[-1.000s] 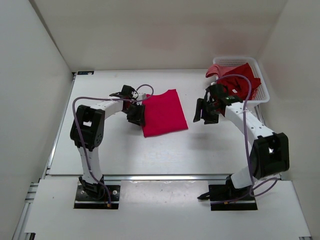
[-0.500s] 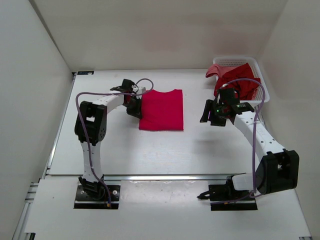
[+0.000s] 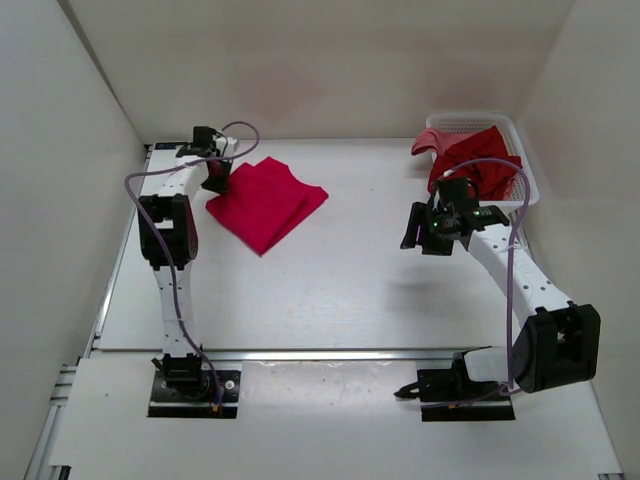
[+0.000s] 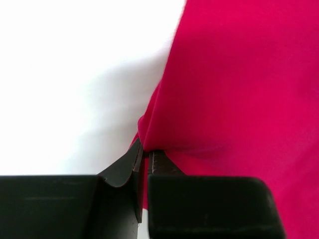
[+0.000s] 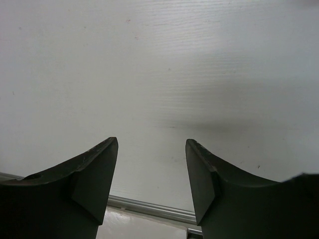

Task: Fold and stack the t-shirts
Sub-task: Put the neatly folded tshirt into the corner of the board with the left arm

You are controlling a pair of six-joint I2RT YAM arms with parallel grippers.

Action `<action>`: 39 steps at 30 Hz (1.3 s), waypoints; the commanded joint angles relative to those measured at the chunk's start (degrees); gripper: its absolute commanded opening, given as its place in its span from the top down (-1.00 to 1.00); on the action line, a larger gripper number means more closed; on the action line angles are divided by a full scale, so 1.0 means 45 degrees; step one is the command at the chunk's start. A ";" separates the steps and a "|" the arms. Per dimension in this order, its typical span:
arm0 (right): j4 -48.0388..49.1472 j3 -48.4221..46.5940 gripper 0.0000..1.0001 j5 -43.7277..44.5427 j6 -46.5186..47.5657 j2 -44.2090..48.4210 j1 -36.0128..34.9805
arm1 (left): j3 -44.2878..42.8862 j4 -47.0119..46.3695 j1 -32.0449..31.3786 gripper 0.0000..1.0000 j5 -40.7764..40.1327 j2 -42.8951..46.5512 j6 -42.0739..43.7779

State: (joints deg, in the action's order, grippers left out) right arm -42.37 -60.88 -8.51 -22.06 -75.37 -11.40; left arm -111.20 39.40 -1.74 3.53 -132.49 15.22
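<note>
T-shirt (image 3: 268, 205), pinkish-red, lies diagonal: long axis near-left to far-right.

No readable text, labels, brands, numbers or signs in any view.

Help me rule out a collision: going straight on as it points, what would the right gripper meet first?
Most likely the bare white table; the open right gripper has nothing else ahead, though depth is unclear.
</note>
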 commanded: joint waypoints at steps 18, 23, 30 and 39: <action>-0.1385 -0.1588 -0.11 0.0603 -0.0116 -0.0106 -0.0885 | -0.2614 -0.0318 0.4115 1.00 -0.2698 -0.1516 -0.0589; -0.1307 -0.1412 -0.10 0.0564 -0.0389 0.0089 -0.0983 | -0.2653 -0.0181 0.4780 1.00 -0.2620 -0.1497 -0.0863; -0.1599 -0.1588 -0.12 0.0643 -0.0312 -0.0028 -0.1373 | -0.2517 -0.0141 0.5308 0.93 -0.2231 -0.1204 -0.1253; -0.1327 -0.1335 -0.13 0.0271 -0.0468 0.0343 -0.1452 | 0.0839 -0.3511 0.3942 -0.52 -0.2677 0.3105 -0.1255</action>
State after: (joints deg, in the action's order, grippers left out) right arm -49.30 -66.32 -6.74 -23.24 -75.64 -17.67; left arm -111.50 32.95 19.46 -7.49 -131.79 9.50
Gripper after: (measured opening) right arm 0.565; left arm 0.750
